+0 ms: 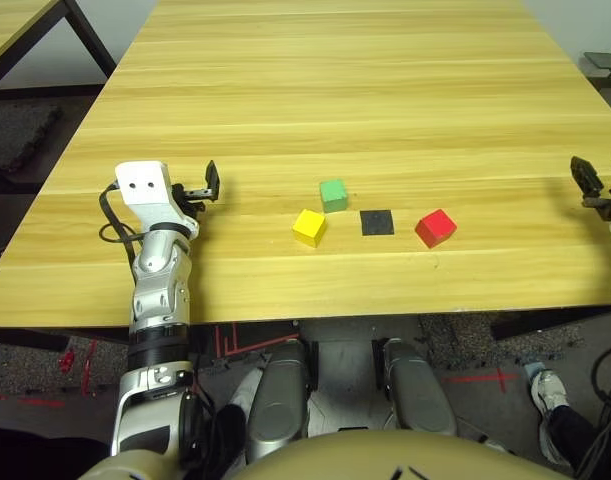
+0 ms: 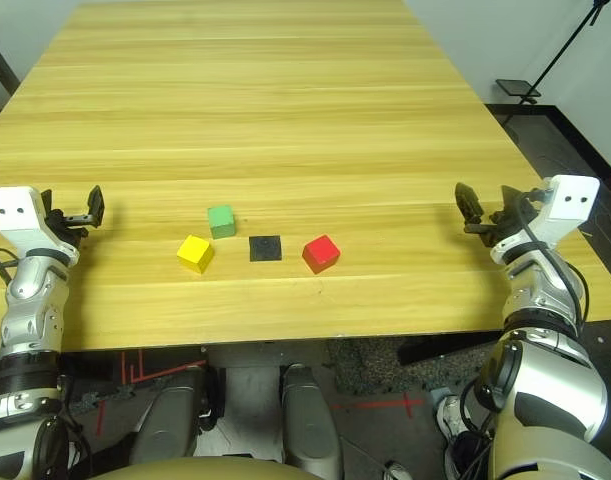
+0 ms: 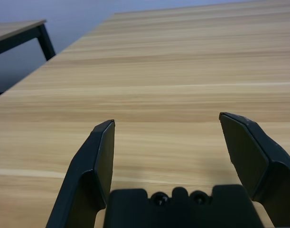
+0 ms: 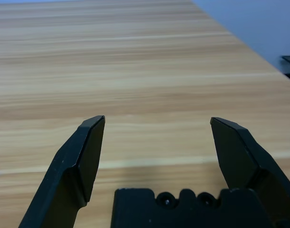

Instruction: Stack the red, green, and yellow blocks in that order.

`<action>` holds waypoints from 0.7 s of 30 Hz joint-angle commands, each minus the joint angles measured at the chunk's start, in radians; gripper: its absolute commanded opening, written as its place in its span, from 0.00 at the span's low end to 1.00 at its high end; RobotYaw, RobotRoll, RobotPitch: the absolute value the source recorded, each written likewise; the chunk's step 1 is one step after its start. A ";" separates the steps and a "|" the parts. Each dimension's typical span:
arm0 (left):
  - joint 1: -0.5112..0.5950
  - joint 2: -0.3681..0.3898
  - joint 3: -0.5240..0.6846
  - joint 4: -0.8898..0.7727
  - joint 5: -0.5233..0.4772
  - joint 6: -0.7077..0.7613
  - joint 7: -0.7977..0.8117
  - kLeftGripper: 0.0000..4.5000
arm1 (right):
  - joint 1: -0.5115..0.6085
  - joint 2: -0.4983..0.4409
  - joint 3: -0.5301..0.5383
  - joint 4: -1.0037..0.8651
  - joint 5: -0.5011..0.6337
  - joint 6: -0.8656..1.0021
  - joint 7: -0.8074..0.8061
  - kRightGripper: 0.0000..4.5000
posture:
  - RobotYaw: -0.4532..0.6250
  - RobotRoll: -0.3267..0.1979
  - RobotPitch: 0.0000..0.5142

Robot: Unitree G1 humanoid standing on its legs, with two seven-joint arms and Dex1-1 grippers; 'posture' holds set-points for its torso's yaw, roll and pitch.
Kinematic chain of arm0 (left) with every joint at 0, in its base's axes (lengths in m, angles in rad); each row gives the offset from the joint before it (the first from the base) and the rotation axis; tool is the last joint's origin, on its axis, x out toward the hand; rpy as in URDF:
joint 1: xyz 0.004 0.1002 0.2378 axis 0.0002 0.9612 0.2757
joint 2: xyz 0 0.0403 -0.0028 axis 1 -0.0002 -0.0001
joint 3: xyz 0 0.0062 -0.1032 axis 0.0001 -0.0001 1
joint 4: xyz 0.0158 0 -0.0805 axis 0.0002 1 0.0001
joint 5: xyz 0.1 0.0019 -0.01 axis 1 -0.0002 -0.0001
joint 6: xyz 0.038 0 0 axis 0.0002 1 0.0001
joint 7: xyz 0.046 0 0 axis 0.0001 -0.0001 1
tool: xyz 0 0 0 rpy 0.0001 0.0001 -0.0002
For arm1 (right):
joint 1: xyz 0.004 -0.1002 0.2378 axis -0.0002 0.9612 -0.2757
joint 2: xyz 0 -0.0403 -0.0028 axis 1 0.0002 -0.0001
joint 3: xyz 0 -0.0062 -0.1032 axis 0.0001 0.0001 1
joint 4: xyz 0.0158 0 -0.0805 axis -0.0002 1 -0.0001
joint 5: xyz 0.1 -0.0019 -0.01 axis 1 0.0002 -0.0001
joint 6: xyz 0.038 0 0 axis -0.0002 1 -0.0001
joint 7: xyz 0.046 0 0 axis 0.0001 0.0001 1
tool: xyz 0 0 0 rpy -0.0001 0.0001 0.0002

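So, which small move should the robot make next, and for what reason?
Probably move the open right gripper in over the red block: red is named first, it lies beside the black patch on that arm's side, and nothing is stacked.

I see a flat black square patch (image 2: 265, 248) on the wood-grain table (image 2: 285, 130), near its near edge. Beyond the far right side I make out a dark stand (image 2: 559, 58); left, another table (image 3: 16, 35).
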 commanded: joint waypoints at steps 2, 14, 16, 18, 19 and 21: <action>0.041 -0.006 0.020 0.027 0.007 -0.018 0.040 1.00 | -0.008 -0.004 0.030 0.008 -0.034 0.009 0.013 1.00 | 0.59 0.36 0.23; -0.004 0.287 -0.047 -0.470 -0.327 0.477 -0.308 1.00 | -0.202 -0.106 0.435 -0.136 -0.276 0.038 0.753 1.00 | 0.65 0.30 0.16; -0.040 0.360 -0.094 -0.541 -0.392 0.604 -0.371 1.00 | -0.240 -0.107 0.570 -0.159 -0.301 0.022 0.828 1.00 | 0.67 0.28 0.14; -0.085 0.398 -0.150 -0.596 -0.434 0.699 -0.408 1.00 | -0.284 -0.102 0.719 -0.163 -0.305 0.000 0.836 1.00 | 0.68 0.27 0.14; -0.102 0.404 -0.175 -0.614 -0.447 0.727 -0.421 1.00 | -0.304 -0.097 0.784 -0.155 -0.308 -0.023 0.836 1.00 | 0.70 0.26 0.13; -0.128 0.388 -0.216 -0.630 -0.459 0.772 -0.420 1.00 | -0.347 -0.078 0.888 -0.125 -0.317 -0.077 0.836 1.00 | 0.72 0.25 0.12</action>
